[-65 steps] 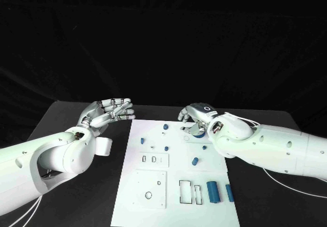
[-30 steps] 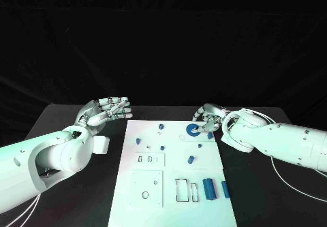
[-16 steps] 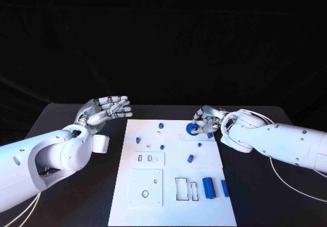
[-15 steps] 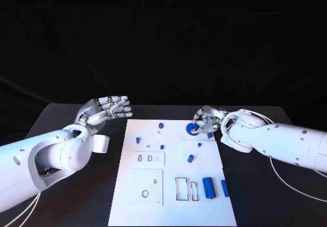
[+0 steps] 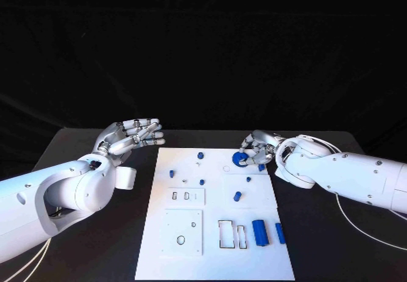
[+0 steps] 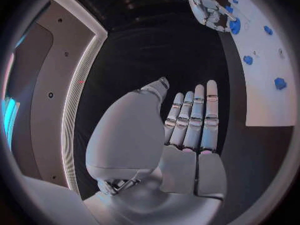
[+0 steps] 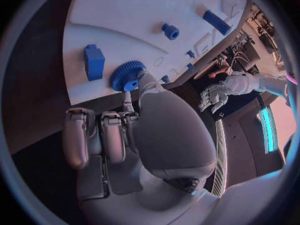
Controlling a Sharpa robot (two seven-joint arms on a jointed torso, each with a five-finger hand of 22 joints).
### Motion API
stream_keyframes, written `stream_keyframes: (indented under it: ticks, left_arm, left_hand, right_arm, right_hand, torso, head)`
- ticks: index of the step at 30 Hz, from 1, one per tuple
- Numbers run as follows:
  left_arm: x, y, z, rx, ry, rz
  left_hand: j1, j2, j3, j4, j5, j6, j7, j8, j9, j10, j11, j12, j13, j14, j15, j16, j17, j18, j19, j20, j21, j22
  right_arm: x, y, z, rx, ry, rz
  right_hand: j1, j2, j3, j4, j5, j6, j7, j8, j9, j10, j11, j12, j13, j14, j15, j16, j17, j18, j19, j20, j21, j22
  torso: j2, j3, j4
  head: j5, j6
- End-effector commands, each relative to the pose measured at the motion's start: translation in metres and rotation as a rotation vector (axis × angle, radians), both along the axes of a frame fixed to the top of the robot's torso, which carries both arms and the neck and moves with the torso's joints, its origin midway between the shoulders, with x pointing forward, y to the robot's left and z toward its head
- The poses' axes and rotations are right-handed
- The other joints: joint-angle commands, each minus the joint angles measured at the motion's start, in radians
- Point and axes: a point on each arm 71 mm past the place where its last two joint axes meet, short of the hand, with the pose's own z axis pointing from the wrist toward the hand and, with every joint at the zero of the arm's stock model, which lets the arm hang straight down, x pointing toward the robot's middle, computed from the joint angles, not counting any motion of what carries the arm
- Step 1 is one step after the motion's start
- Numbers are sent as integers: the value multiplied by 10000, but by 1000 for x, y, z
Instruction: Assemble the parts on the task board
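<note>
Where black table point(image 5: 102, 235) meets dark backdrop, white task board point(image 5: 216, 258) lies centred.

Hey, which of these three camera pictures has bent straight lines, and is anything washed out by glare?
Head view: the task board keeps straight edges and evenly lit blue parts. Left wrist view: fisheye, the board's edge curves, and the left hand is sharp. Right wrist view: fisheye too, the board bows, bright but readable, and the blue gear at the right hand's fingertips stays clear.
</note>
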Motion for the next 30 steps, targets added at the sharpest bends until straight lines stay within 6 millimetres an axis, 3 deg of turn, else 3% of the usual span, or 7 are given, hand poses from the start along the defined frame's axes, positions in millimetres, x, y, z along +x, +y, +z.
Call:
stream_keyframes:
  ticks: [1, 8, 12, 20, 25, 30]
  left_arm:
    - [0, -2, 2, -112, -84, -159]
    - [0, -2, 2, -112, -80, -162]
    - [0, -2, 2, -114, -79, -166]
    - [0, -2, 1, -108, -76, -155]
    - [0, -2, 1, -115, -77, -171]
    - [0, -3, 2, -134, -87, -210]
  left_hand:
    - [-96, 2, 27, -22, -55, -76, 204, -39, -11, -55, 13, -53, -5, -49, -1, -42, 13, 104, -53, 5, 18, -11]
    - [-96, 2, 27, -22, -55, -76, 204, -39, -11, -55, 13, -53, -5, -49, -1, -42, 13, 104, -53, 5, 18, -11]
    - [-96, 2, 27, -22, -55, -76, 204, -39, -11, -55, 13, -53, -5, -49, -1, -42, 13, 104, -53, 5, 18, -11]
    - [-96, 2, 27, -22, -55, -76, 204, -39, -11, -55, 13, -53, -5, -49, -1, -42, 13, 104, -53, 5, 18, -11]
    - [-96, 2, 27, -22, -55, -76, 204, -39, -11, -55, 13, -53, -5, -49, -1, -42, 13, 104, -53, 5, 18, -11]
    - [-96, 2, 27, -22, -55, -76, 204, -39, -11, -55, 13, -53, -5, -49, -1, -42, 13, 104, -53, 5, 18, -11]
  right_arm:
    - [-2, 1, -4, -401, -56, 207]
    - [-7, 10, 3, -508, -1195, 673]
    - [-12, 18, 10, -302, -2059, 989]
    - [-24, 36, 23, -317, -3234, 1377]
    - [-32, 61, 28, -651, -3551, 1903]
    - [-36, 90, 28, -937, -3709, 2438]
  right_hand:
    - [352, -3, 441, -69, 44, 170, -1, -71, -82, 695, -59, 64, 2192, 885, -29, 41, 1891, -166, 109, -61, 90, 1334]
    - [511, -192, 1608, -90, 49, 716, -128, -137, -245, 805, -177, 183, 2327, 901, -123, 63, 1969, -227, 271, -134, 261, 1573]
    - [148, -311, 2236, -9, 32, 904, -179, -220, -309, 874, -223, 259, 2410, 929, -166, 95, 2091, -292, 447, -179, 447, 1813]
    - [-108, -473, 2573, -38, 14, 1025, -211, -246, -318, 892, -245, 277, 2431, 934, -192, 102, 2113, -305, 482, -201, 484, 1867]
    - [-205, -523, 2704, -52, 13, 1006, -203, -291, -334, 897, -242, 282, 2438, 947, -191, 117, 2173, -363, 632, -206, 645, 2062]
    - [-235, -540, 2745, -60, 11, 1010, -205, -299, -335, 901, -242, 286, 2442, 949, -189, 119, 2183, -378, 671, -205, 686, 2112]
  torso:
    - [1, 1, -2]
    - [-1, 3, -8]
    - [-5, 2, 5]
    - [-16, -21, 18]
    - [-6, -14, -7]
    - [4, -16, 23]
  head:
    - [7, -3]
    - [13, -6]
    - [29, 10]
    - [42, 22]
    - [65, 11]
    - [62, 13]
